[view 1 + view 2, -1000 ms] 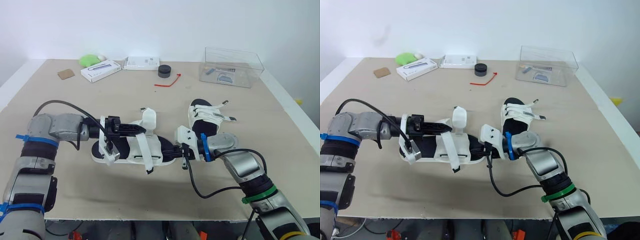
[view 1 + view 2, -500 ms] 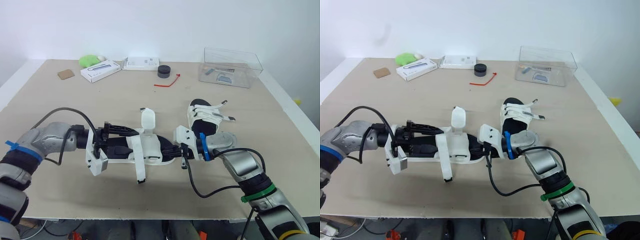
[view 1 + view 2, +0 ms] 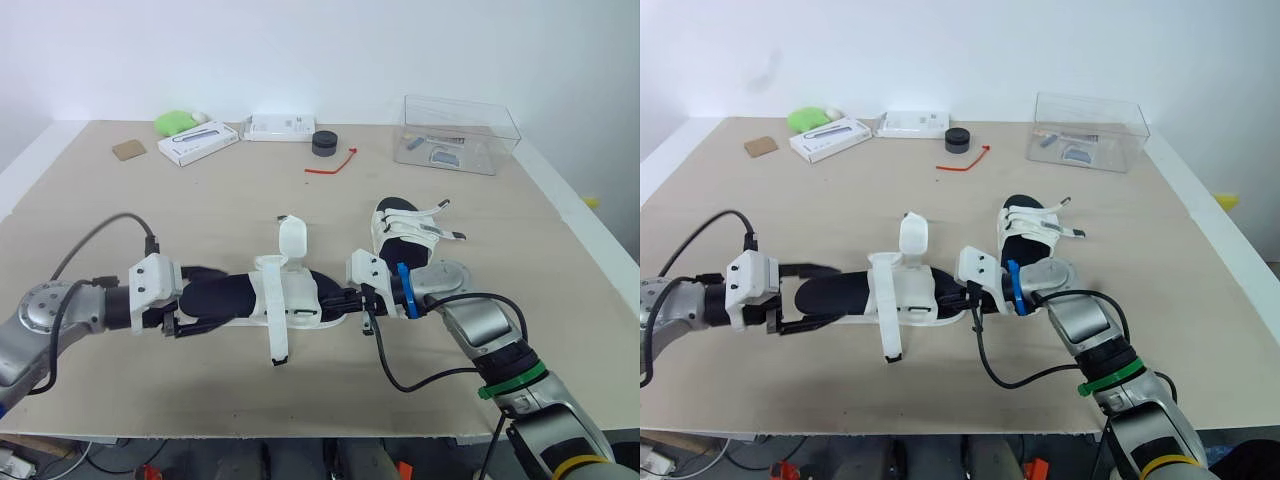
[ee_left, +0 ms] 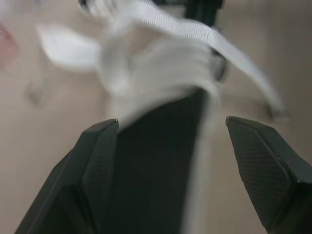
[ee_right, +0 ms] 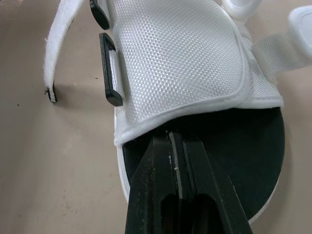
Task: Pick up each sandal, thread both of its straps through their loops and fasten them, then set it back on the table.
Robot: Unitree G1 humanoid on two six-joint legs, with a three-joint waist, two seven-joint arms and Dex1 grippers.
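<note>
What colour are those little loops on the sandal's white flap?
The loops are black; the right wrist view shows them best.

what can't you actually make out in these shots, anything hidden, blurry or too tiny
- Left wrist view: the near sandal is motion-blurred, so its strap loops cannot be read.
- Right wrist view: the right pincer has its tips over the sandal's black footbed and hides part of it.
- Head views: the near end of the far sandal is covered by the right wrist.
- Head views: the clear box has contents too small to identify.
</note>
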